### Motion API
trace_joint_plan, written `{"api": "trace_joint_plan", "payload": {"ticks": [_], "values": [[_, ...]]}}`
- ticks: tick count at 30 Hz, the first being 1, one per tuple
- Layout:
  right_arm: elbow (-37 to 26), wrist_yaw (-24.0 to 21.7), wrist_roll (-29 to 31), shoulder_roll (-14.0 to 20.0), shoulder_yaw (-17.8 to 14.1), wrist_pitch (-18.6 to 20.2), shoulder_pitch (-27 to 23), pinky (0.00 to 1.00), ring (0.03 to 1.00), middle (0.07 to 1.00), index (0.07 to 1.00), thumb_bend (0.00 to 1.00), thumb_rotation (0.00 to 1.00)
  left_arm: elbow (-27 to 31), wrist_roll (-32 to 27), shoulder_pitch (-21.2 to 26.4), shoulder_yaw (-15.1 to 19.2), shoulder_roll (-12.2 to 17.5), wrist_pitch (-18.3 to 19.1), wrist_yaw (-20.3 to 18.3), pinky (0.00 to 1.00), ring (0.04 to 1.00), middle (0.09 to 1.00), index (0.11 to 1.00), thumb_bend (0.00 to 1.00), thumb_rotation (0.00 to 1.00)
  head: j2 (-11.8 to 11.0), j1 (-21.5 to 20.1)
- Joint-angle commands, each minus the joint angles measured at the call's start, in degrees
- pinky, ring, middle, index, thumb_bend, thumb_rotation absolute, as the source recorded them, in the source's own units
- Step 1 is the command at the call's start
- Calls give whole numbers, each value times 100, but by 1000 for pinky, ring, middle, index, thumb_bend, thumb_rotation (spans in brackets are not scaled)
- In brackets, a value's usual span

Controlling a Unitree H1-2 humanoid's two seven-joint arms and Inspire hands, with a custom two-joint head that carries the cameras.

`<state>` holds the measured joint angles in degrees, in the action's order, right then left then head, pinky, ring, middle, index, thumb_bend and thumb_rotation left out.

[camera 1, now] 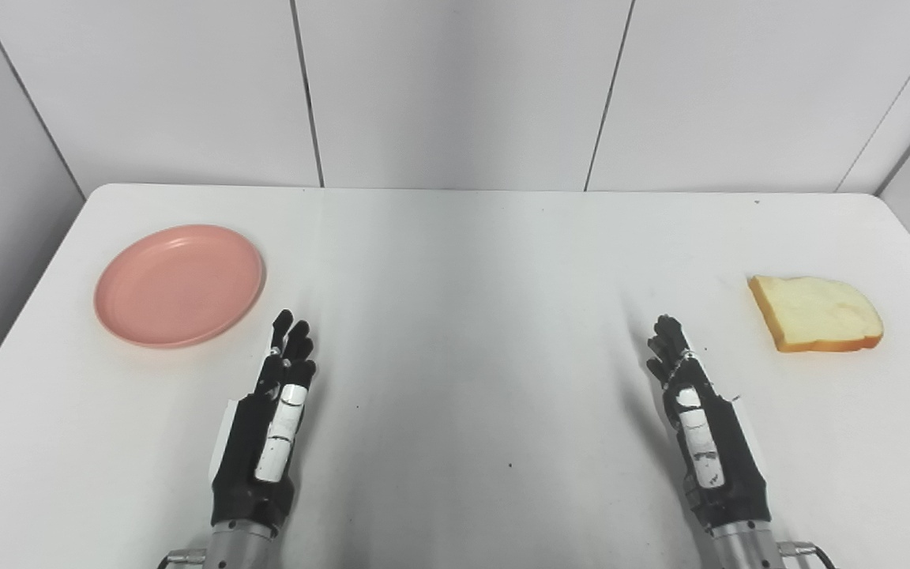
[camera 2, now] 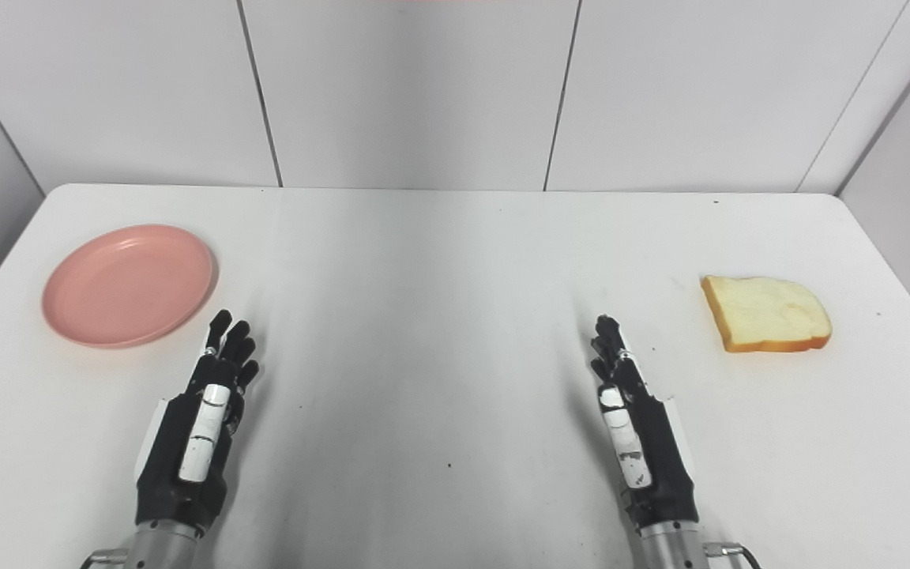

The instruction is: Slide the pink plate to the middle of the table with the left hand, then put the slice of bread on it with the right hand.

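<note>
A round pink plate lies flat at the far left of the white table. A slice of bread with a golden crust lies at the far right. My left hand rests low near the front, just right of and below the plate, not touching it; its fingers are stretched out and hold nothing. My right hand stands edge-up near the front right, left of and below the bread, also open with nothing in it.
White wall panels stand behind the table's far edge. The table's left edge runs close to the plate and its right edge close to the bread. A broad bare stretch of tabletop lies between the two hands.
</note>
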<state>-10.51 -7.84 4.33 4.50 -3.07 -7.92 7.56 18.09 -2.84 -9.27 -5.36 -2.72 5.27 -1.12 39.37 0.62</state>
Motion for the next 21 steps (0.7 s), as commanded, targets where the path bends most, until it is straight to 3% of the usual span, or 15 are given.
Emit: {"api": "trace_joint_plan", "payload": {"ticks": [1, 21], "values": [[119, 22, -6, -5, 61, -96, 159, 973, 967, 971, 947, 867, 953, 77, 8, -178, -7, 56, -142, -63, 1000, 1000, 1000, 1000, 744, 815, 4, -41], [112, 20, -8, 1, 59, -129, 153, 957, 955, 965, 944, 864, 954, 133, -20, -169, 1, 71, -80, -83, 1000, 1000, 1000, 1000, 743, 821, -2, -22]]}}
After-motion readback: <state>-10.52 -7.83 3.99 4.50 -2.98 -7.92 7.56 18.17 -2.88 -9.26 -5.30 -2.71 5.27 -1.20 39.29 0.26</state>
